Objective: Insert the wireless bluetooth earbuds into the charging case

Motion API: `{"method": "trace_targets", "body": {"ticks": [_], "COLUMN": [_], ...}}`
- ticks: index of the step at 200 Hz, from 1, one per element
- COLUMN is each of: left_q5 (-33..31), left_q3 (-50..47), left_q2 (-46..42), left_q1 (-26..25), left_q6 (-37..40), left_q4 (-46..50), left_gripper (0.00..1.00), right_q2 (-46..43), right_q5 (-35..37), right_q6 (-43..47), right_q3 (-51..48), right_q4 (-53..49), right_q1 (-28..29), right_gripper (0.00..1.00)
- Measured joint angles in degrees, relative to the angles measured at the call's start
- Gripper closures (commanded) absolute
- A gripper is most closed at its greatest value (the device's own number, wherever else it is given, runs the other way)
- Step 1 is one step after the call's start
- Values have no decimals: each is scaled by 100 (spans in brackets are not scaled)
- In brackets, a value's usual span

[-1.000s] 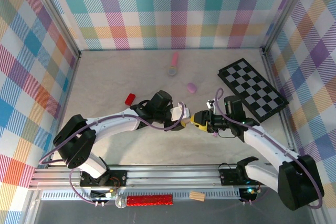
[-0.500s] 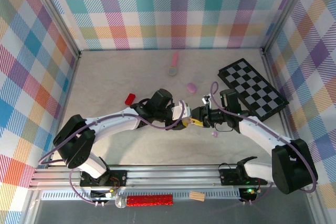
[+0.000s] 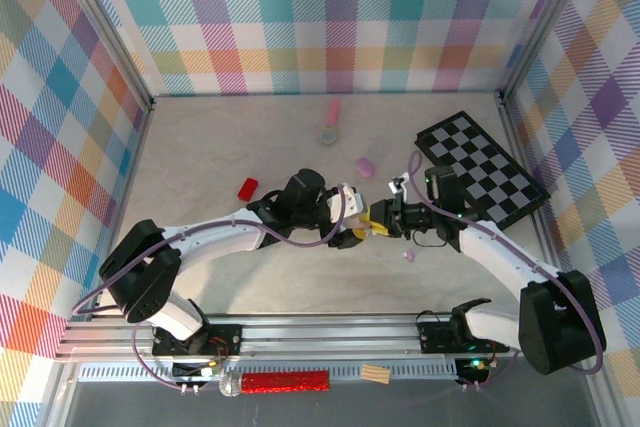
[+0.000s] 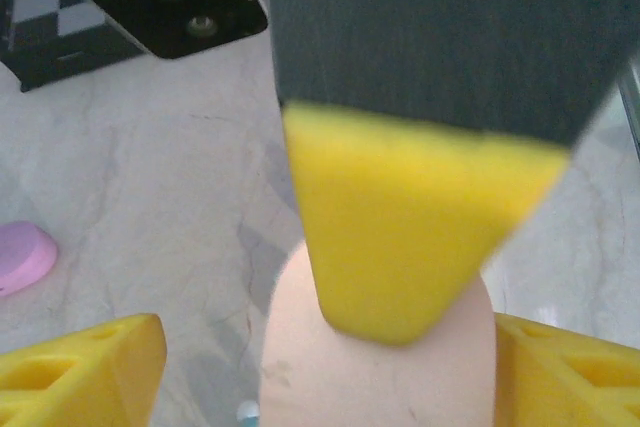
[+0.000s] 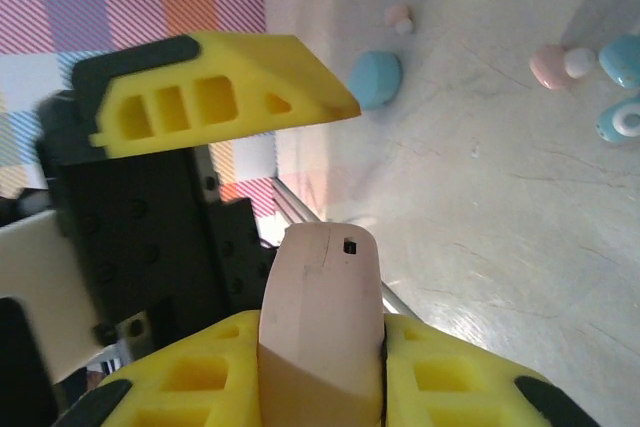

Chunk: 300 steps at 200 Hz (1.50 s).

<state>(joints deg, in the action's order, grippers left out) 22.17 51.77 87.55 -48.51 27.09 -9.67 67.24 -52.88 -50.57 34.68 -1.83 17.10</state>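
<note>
My right gripper [image 5: 322, 367] pinches the peach case [image 5: 320, 297]. The left gripper [image 4: 330, 377] stands open on either side of it. Earbuds [image 5: 553, 65] lie well apart from the case. With only that narrow pinch holding it, I fear the case could twist or slip free.

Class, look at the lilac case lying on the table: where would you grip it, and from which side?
Probably best to grip the lilac case across its shorter width, coming straight down from above. It lies flat on the table as a low rounded oval, so only its sides give the jaws opposing faces.
</note>
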Motion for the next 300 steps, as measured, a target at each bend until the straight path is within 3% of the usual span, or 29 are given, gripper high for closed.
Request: {"method": "trace_targets", "body": {"ticks": [59,94,113,216,300], "left_q5": [39,433,686,1495,1668], "left_q3": [-988,-1198,-1182,-885,-800], "left_q2": [55,743,1126,1311,1244], "left_q1": [221,345,407,522,522], "left_q6": [-1908,-2684,-3014,-3263,-3215], "left_q4": [-3040,-5104,-5711,-6443,-6443], "left_gripper": [15,22,24,29,44], "right_q2": [-407,-520,-603,-706,-697], "right_q5": [-765,-955,-957,-909,-800], "right_q6": [-1248,-2065,-2371,-3495,-3766], "right_q3": [-9,-22,-22,-170,-326], "right_q4": [1021,1646,1851,2800,2970], "right_q1": [-614,-619,-629,-632,-695], "right_gripper": [79,80,80,81,81]}}
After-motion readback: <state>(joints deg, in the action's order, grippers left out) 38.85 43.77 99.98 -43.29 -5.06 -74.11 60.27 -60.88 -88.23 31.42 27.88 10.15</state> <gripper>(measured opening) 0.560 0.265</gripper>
